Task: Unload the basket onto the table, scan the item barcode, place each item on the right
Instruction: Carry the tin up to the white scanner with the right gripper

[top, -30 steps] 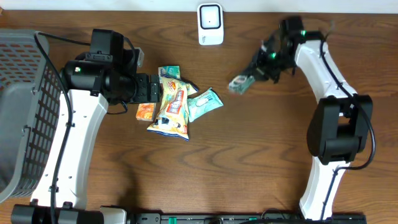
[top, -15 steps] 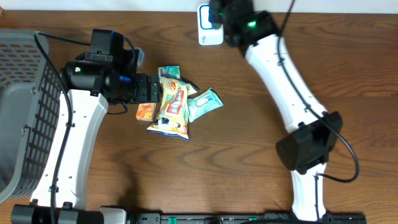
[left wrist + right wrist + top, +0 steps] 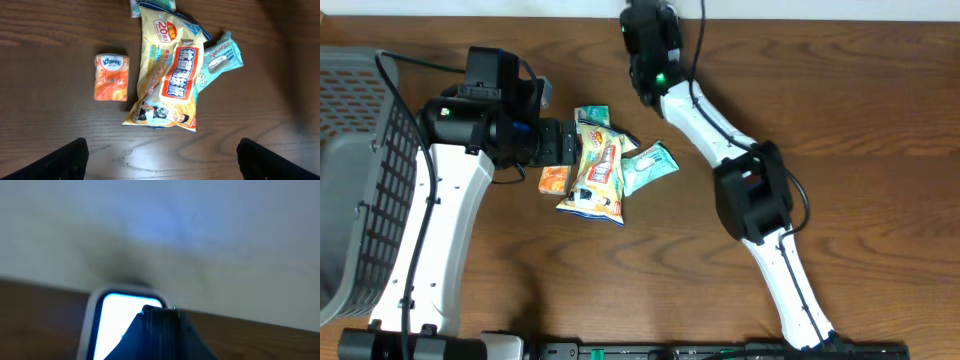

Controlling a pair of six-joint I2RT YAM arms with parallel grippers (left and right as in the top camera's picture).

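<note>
**A:** Where are the items lying, and how are we expecting them to handle?

**B:** Under the left claw [image 3: 162, 159], which is gaping wide. The yellow snack bag [image 3: 167, 80] is overlapping the teal packet [image 3: 220, 57], with the orange tissue packet [image 3: 111, 77] just beside. We are judging them light, soft and slick, so we are favouring a sealed edge.

**A:** And beyond?

**B:** The wood-grain desk [image 3: 880, 90] is carrying them, with a basket [image 3: 360, 200] at the left. At the far wall [image 3: 200, 230], the right claw [image 3: 160, 330] is pressing shut before the lit scanner [image 3: 120, 325]. We cannot tell whether it is carrying anything.
</note>
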